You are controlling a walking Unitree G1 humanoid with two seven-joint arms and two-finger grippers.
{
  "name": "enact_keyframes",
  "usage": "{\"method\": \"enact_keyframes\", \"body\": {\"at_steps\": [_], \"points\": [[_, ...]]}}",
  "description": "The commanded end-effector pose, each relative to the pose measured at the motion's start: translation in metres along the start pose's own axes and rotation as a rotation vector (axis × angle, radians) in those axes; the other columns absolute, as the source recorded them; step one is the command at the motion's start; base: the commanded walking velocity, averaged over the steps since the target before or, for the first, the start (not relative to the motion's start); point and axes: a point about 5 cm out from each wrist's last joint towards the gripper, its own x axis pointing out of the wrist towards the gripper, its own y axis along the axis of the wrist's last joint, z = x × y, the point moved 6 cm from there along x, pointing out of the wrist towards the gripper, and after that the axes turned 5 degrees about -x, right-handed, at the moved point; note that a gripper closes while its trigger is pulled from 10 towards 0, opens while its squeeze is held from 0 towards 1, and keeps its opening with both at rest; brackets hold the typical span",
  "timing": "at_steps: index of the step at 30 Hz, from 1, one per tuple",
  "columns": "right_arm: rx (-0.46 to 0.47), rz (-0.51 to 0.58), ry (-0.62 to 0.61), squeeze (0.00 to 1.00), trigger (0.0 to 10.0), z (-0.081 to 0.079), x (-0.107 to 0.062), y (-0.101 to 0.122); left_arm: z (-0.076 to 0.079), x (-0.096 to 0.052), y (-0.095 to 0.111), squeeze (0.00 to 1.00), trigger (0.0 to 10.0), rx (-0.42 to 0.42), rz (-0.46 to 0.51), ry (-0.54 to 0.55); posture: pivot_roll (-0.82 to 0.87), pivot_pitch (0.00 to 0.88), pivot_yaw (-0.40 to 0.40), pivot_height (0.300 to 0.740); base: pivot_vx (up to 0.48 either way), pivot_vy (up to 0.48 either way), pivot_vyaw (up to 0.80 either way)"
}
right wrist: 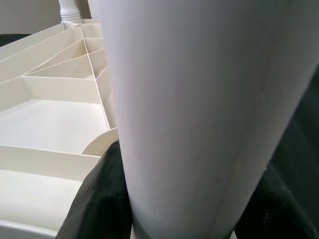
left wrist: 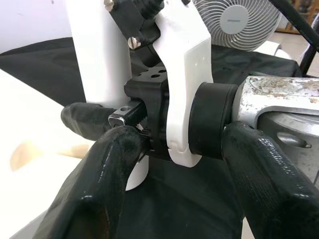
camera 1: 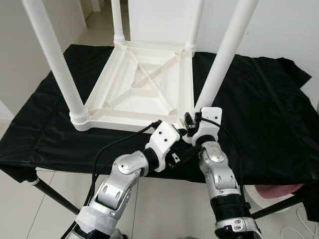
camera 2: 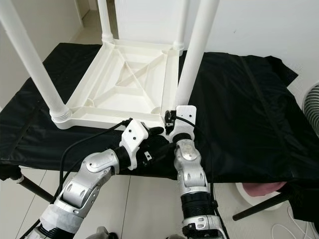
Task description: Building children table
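Note:
The white children's table (camera 1: 144, 94) lies upside down on a black cloth. Its legs stand up at the corners; the near left leg (camera 1: 55, 59) and the near right leg (camera 1: 222, 64) are closest to me. My right gripper (camera 1: 192, 118) is shut on the base of the near right leg, and in the right wrist view that leg (right wrist: 199, 99) stands between its black fingers (right wrist: 99, 199). My left gripper (camera 1: 180, 137) is open right beside it. Its fingers (left wrist: 99, 189) straddle the right gripper's wrist housing (left wrist: 184, 74).
The black cloth (camera 1: 259, 99) covers a low stand with black legs (camera 1: 50, 191); its front edge is just under my arms. A white fan (camera 2: 311, 107) stands at the far right. A pink object (camera 1: 276, 190) lies on the floor at the lower right.

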Motion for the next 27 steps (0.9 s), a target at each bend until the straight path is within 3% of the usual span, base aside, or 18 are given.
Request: {"method": "enact_keyframes", "body": {"at_steps": [1,5,6,7,8,9,12,13,14,15,19,21,22,23,24,25,27], "points": [[-0.002,-0.073,0.026,0.0,0.0,-0.011,-0.005,-0.016,0.009,0.004,-0.004,0.0,10.0,-0.016,-0.013,-0.019,-0.11,0.065,0.003,0.74,0.0,0.0,0.0],[-0.006,-0.083,0.022,0.0,0.0,-0.009,-0.007,-0.018,0.009,0.004,-0.004,0.0,10.0,-0.016,-0.014,-0.02,-0.11,0.063,0.0,0.74,0.0,0.0,0.0],[-0.01,-0.083,0.013,0.0,1.4,-0.008,-0.007,-0.017,0.009,0.004,-0.004,0.0,10.0,-0.016,-0.013,-0.016,-0.11,0.061,-0.007,0.74,0.0,0.0,0.0],[-0.017,-0.08,0.006,0.0,8.0,-0.007,-0.006,-0.016,0.008,0.003,-0.004,0.0,10.0,-0.015,-0.013,-0.012,-0.11,0.061,-0.007,0.74,0.0,0.0,0.0],[-0.017,-0.08,0.006,0.0,8.0,-0.007,-0.006,-0.016,0.008,0.003,-0.004,0.0,10.0,-0.015,-0.013,-0.012,-0.11,0.061,-0.007,0.74,0.0,0.0,0.0],[-0.027,-0.077,-0.008,0.0,10.0,-0.005,-0.006,-0.014,0.008,0.003,-0.004,0.0,10.0,-0.015,-0.013,-0.01,-0.11,0.061,-0.007,0.74,0.0,0.0,0.0],[-0.029,-0.072,-0.009,0.0,10.0,-0.002,-0.006,-0.013,0.008,0.003,-0.005,0.0,10.0,-0.015,-0.013,-0.009,-0.11,0.059,-0.01,0.74,0.0,0.0,0.0],[-0.036,-0.066,-0.01,0.47,10.0,0.0,-0.005,-0.011,0.008,0.003,-0.005,0.0,10.0,-0.016,-0.013,-0.008,-0.11,0.059,-0.01,0.74,0.0,0.0,0.0],[-0.036,-0.066,-0.01,0.47,10.0,0.0,-0.005,-0.011,0.008,0.003,-0.005,0.0,10.0,-0.016,-0.013,-0.008,-0.11,0.059,-0.01,0.74,0.0,0.0,0.0],[-0.029,-0.058,0.007,1.0,10.0,0.002,-0.004,-0.01,0.008,0.002,-0.006,0.0,10.0,-0.016,-0.014,-0.007,-0.1,0.055,-0.013,0.74,0.0,0.0,0.0],[-0.023,-0.043,0.048,1.0,10.0,0.002,-0.003,-0.008,0.008,0.002,-0.006,0.0,10.0,-0.017,-0.016,-0.005,-0.1,0.051,-0.015,0.74,0.0,0.0,0.0],[-0.028,-0.016,0.212,1.0,10.0,-0.001,-0.002,-0.003,0.006,0.0,-0.008,0.0,10.0,-0.017,-0.02,0.001,-0.1,0.048,-0.017,0.74,0.0,0.0,0.0],[-0.028,-0.016,0.212,1.0,10.0,-0.001,-0.002,-0.003,0.006,0.0,-0.008,0.0,10.0,-0.017,-0.02,0.001,-0.1,0.048,-0.017,0.74,0.0,0.0,0.0],[-0.051,-0.008,0.297,0.0,10.0,-0.001,-0.002,-0.002,0.005,-0.002,-0.008,0.0,10.0,-0.014,-0.025,0.003,-0.1,0.048,-0.017,0.74,0.0,0.0,0.0],[-0.051,-0.008,0.297,0.0,10.0,-0.001,-0.002,-0.002,0.005,-0.002,-0.008,0.0,10.0,-0.014,-0.025,0.003,-0.1,0.048,-0.017,0.74,0.0,0.0,0.0],[-0.073,-0.006,0.373,0.0,10.0,0.0,-0.002,-0.002,0.003,-0.003,-0.009,0.0,10.0,-0.011,-0.03,0.006,-0.1,0.035,-0.014,0.74,0.0,0.0,0.0],[-0.073,-0.006,0.373,0.0,10.0,0.0,-0.002,-0.002,0.003,-0.003,-0.009,0.0,10.0,-0.011,-0.03,0.006,-0.1,0.035,-0.014,0.74,0.0,0.0,0.0]]}}
